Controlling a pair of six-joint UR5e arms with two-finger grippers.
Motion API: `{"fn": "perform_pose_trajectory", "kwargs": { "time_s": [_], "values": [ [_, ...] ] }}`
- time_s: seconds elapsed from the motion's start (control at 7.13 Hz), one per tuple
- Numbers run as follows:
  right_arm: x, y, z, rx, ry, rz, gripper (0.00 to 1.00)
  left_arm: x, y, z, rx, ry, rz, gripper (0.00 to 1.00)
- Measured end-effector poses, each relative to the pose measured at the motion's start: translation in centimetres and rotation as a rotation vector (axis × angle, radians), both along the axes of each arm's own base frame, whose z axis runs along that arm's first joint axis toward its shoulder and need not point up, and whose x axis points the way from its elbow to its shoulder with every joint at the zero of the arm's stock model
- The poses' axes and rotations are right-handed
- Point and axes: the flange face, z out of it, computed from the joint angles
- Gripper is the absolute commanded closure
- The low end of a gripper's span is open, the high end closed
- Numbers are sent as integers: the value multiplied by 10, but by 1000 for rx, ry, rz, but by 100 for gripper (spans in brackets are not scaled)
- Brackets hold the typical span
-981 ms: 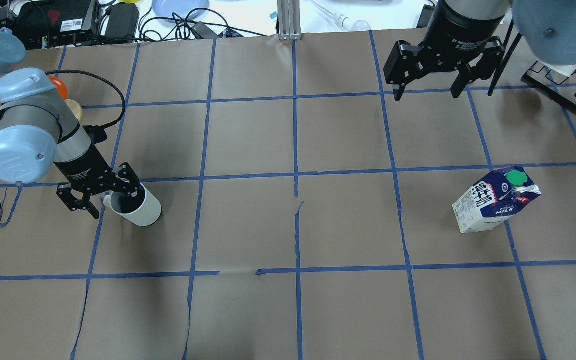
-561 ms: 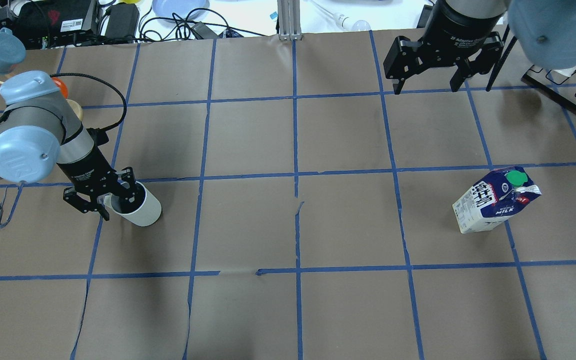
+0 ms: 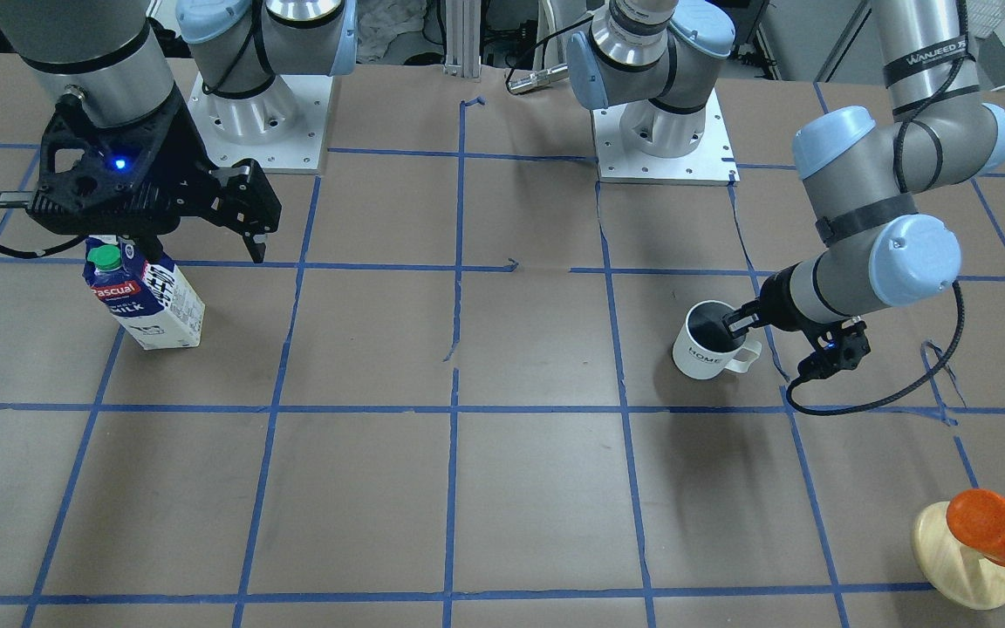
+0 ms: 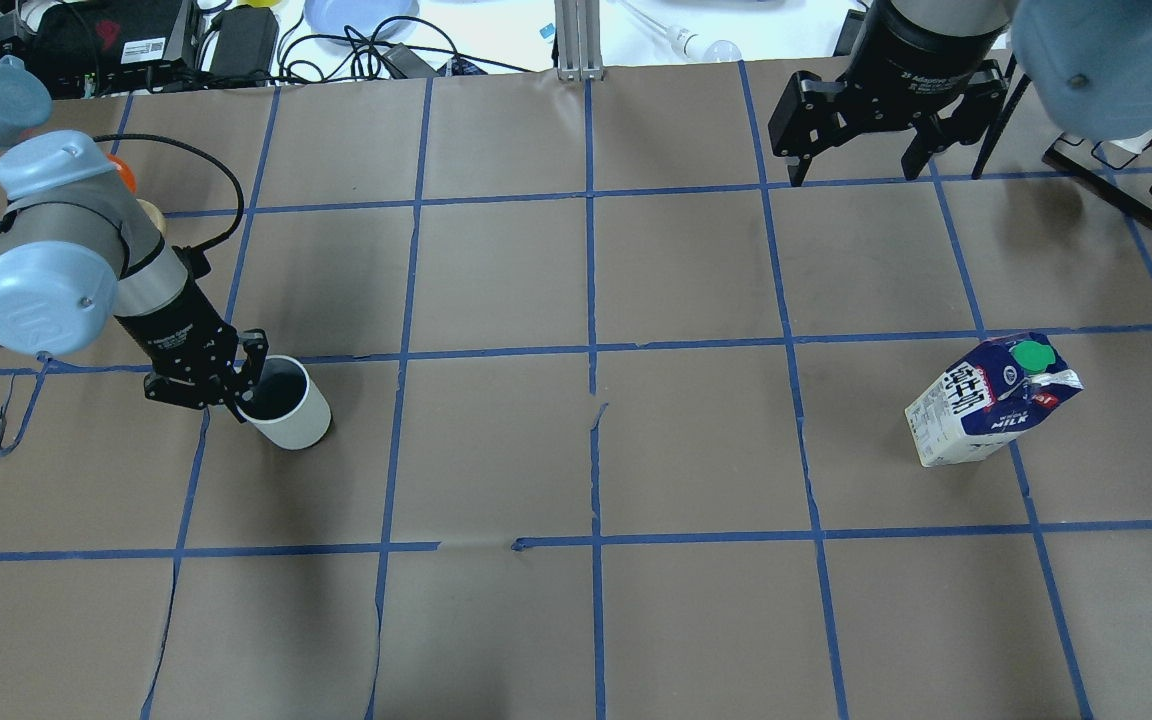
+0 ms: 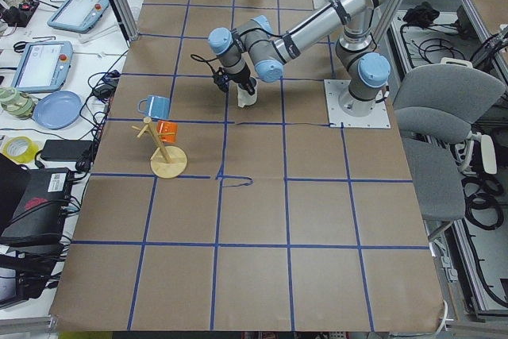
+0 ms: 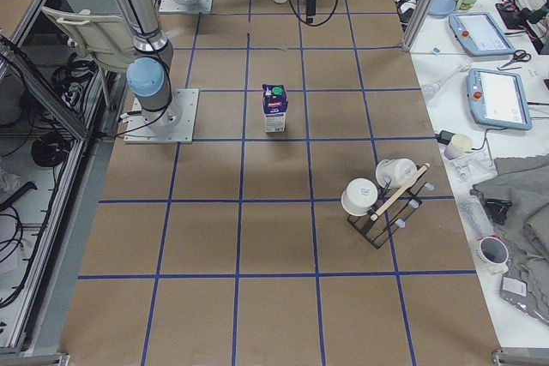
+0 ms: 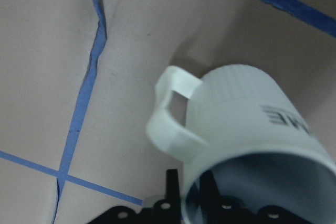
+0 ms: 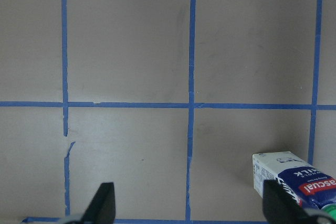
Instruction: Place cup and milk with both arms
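Where blue tape lines (image 4: 591, 350) divide the brown paper-covered tabletop (image 4: 496, 450) into squares, the small white ceramic cup (image 4: 288, 412) with a dark grey inside stands at the left middle of the overhead view, just under a horizontal line of tape. The black two-fingered left pincer (image 4: 239, 393) is drawn in on the cup's rim. In the left wrist view one finger sits inside the mouth and the other outside the wall, next to the looped handle (image 7: 170, 121), with the rim pinched between them. In the front-facing view the cup is at right centre, with its dark "HOME" lettering (image 3: 701, 355) towards the camera and its handle towards the lower right of the frame. I cannot tell whether its base presses on the paper or is just off it.

The dark blue and white gable-top milk carton (image 4: 986, 400) with a green round screw cap (image 4: 1033, 354) stands upright at the right middle of the overhead view, untouched. The black right pincer (image 4: 852, 176) hangs at the upper right of that view, its fingers spread wide and holding nothing, well apart from the carton. In the right wrist view the carton shows only at the lower right corner.

An orange cup-like thing on a pale wooden stand (image 3: 960, 558) sits at the lower right of the front-facing view.
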Motion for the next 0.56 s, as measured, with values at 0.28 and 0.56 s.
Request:
{"fn": "perform_pose_trajectory", "kwargs": {
  "time_s": [0.28, 0.56],
  "values": [
    [-4, -1, -1, 3, 3, 3, 0, -10, -29, 42, -63, -24, 75, 100],
    [-11, -2, -1, 4, 7, 16, 0, -30, -55, 72, -125, -34, 169, 100]
  ]
}}
